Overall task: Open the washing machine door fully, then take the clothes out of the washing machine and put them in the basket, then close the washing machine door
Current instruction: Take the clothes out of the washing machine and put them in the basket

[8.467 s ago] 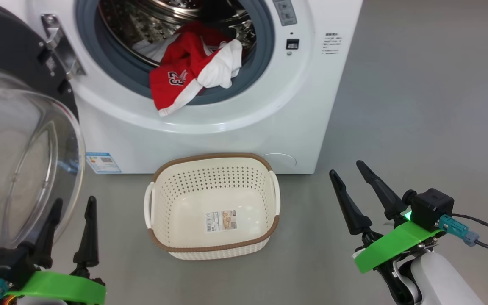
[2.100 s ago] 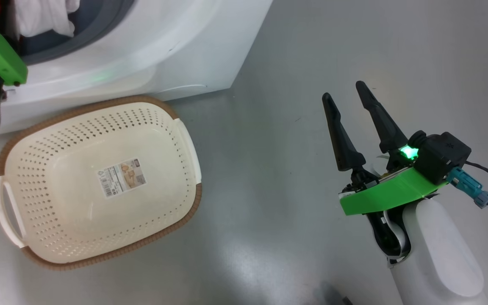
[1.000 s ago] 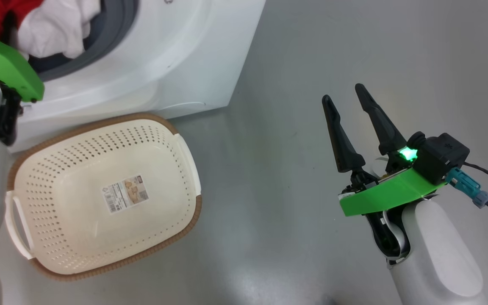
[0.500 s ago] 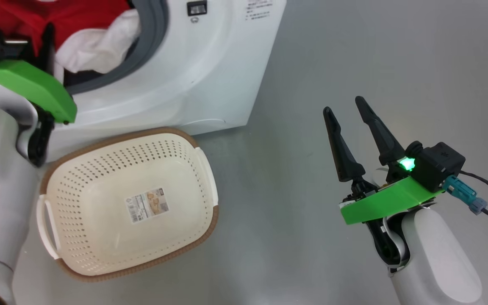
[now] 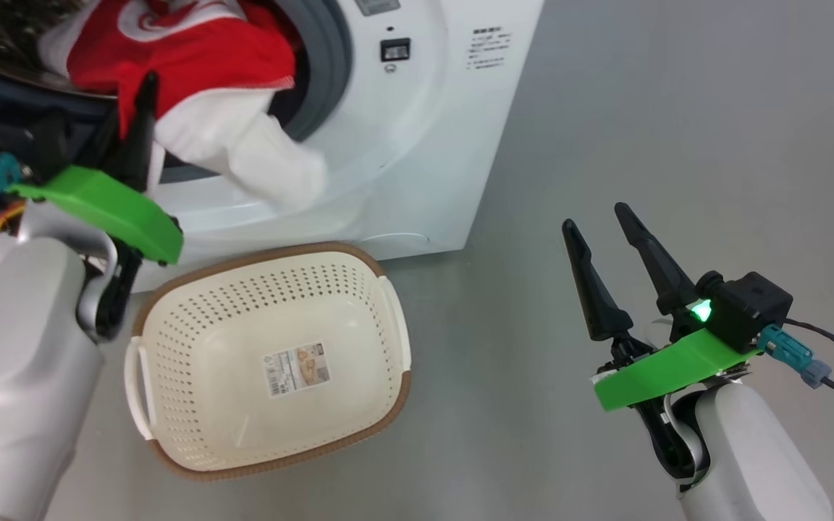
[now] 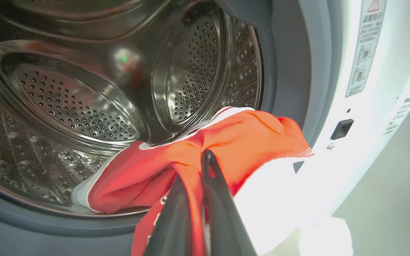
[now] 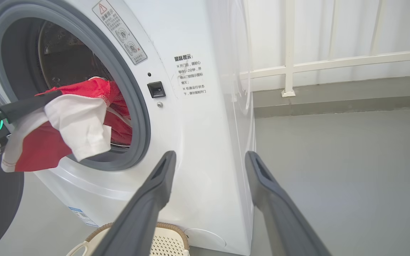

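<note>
At the upper left, the clothes, clamped in the closed left end effector, are now drawn out over the lip of the washing machine, unlike a second ago, so lowering into the basket below is judged next, while the right end effector is held apart, empty.

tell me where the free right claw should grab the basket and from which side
Take the white side handle that faces the open right claw, probably coming down from above on that side. The basket stands upright and empty on the floor, and that thin handle loop juts out from its wall, so one finger could likely slip behind it.
</note>
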### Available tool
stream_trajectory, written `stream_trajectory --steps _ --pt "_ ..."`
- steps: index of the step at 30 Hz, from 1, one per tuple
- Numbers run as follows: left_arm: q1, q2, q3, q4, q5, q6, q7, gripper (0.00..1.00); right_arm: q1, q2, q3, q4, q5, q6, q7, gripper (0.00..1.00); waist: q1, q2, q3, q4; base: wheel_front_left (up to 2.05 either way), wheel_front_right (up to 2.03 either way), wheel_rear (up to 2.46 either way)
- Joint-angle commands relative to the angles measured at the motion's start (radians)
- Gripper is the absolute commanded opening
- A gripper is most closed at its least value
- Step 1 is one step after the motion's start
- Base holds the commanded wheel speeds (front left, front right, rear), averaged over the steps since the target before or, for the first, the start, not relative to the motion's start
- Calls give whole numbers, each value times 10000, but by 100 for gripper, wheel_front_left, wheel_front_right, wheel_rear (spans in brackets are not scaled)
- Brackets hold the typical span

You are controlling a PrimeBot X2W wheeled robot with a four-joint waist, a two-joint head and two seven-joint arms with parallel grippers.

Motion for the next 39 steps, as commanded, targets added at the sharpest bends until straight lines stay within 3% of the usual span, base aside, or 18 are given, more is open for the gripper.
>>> stream_trajectory --steps 1,13,20,30,39 --pt "122 546 243 -609 90 169 -108 0 165 26 210 -200 252 16 -118 100 1 0 -222 276 0 0 0" --pt "3529 1762 308 -5998 166 2301 407 0 440 -216 315 -15 435 16 -118 100 1 0 -847 670 0 0 0" --pt "4912 1999 265 -7153 -56 2923 587 0 476 -296 432 47 530 16 -118 100 1 0 -981 708 0 0 0" --pt "5390 1543 -174 -5872 -495 2426 491 0 404 -336 563 30 588 16 -118 100 1 0 -711 416 0 0 0" --pt "4602 581 -314 -2574 -850 1287 16 0 214 -255 451 -109 483 16 -118 100 1 0 -163 4 0 0 0"
